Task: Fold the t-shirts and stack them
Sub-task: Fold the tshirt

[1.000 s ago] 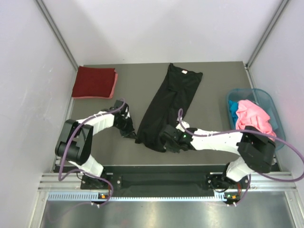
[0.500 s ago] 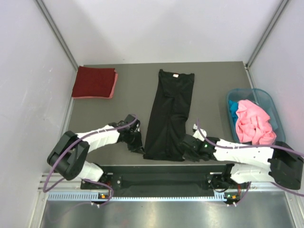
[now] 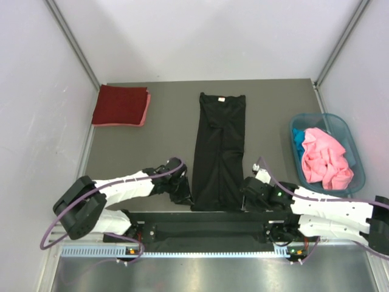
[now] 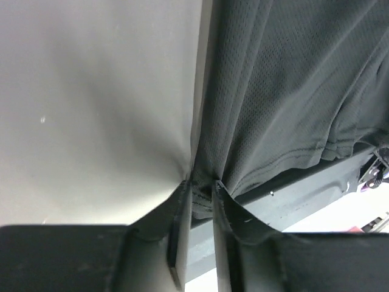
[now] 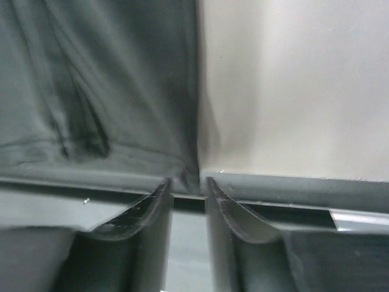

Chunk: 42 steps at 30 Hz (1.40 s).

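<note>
The black t-shirt [image 3: 219, 152], folded into a long narrow strip, lies straight down the middle of the table, collar far and hem at the near edge. My left gripper [image 3: 184, 196] sits at the hem's left corner and my right gripper [image 3: 248, 198] at its right corner. In the left wrist view the left gripper [image 4: 200, 185] has its jaws slightly parted, with the hem of the black t-shirt [image 4: 285, 91] loose between the tips. In the right wrist view the right gripper [image 5: 187, 181] is likewise parted around the corner of the black t-shirt [image 5: 97, 79].
A folded dark red t-shirt [image 3: 119, 104] lies at the far left corner, with a pink edge [image 3: 146, 109] showing under it. At the right stands a teal basket [image 3: 358, 159] holding a crumpled pink t-shirt [image 3: 325, 159] and blue cloth [image 3: 298, 137]. The table's near edge [image 5: 292, 185] runs just under both grippers.
Both arms drew the black t-shirt's hem toward the near edge, turning the slanted strip straight. Both pairs of jaws, shut on the hem before, have now parted.
</note>
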Each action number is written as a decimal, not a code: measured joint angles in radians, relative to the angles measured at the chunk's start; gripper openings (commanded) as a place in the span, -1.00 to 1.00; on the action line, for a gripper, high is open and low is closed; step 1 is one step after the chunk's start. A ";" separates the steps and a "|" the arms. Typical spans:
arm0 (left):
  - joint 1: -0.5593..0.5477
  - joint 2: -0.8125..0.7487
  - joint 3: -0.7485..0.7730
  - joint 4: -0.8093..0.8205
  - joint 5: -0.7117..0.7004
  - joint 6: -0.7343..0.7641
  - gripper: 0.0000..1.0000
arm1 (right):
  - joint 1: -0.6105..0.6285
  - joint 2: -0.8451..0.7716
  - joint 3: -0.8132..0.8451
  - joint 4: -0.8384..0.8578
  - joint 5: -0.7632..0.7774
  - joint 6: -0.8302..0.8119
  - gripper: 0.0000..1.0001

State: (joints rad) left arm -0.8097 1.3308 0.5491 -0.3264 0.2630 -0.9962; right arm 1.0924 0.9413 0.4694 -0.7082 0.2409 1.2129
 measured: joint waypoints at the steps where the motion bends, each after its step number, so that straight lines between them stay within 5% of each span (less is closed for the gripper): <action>1: -0.004 -0.006 0.001 -0.005 -0.003 -0.002 -0.42 | 0.000 -0.017 0.000 -0.005 -0.008 -0.010 -0.07; 5: -0.005 -0.013 0.071 -0.113 -0.063 0.008 -0.33 | 0.001 -0.085 0.004 -0.017 -0.030 -0.043 0.18; 10: 0.044 0.013 0.307 -0.248 -0.134 0.066 -0.25 | -0.053 -0.131 0.080 -0.036 -0.034 -0.154 0.24; 15: 0.229 0.097 0.493 -0.212 -0.073 0.163 -0.19 | -0.473 -0.041 0.224 0.064 -0.209 -0.452 0.41; 21: 0.411 0.333 0.733 -0.145 -0.017 0.288 -0.21 | -0.777 0.351 0.537 0.248 -0.423 -0.725 0.30; 31: 0.544 0.848 1.235 -0.048 0.148 0.421 -0.22 | -0.913 1.025 1.114 0.430 -0.592 -0.871 -0.09; 42: 0.564 1.194 1.553 -0.010 0.220 0.400 -0.20 | -1.031 1.336 1.352 0.479 -0.672 -0.868 0.15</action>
State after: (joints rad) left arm -0.2455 2.5248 2.1025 -0.3359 0.4831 -0.5961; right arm 0.0616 2.2776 1.8217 -0.2295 -0.4313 0.3450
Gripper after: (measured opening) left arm 0.395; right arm 0.564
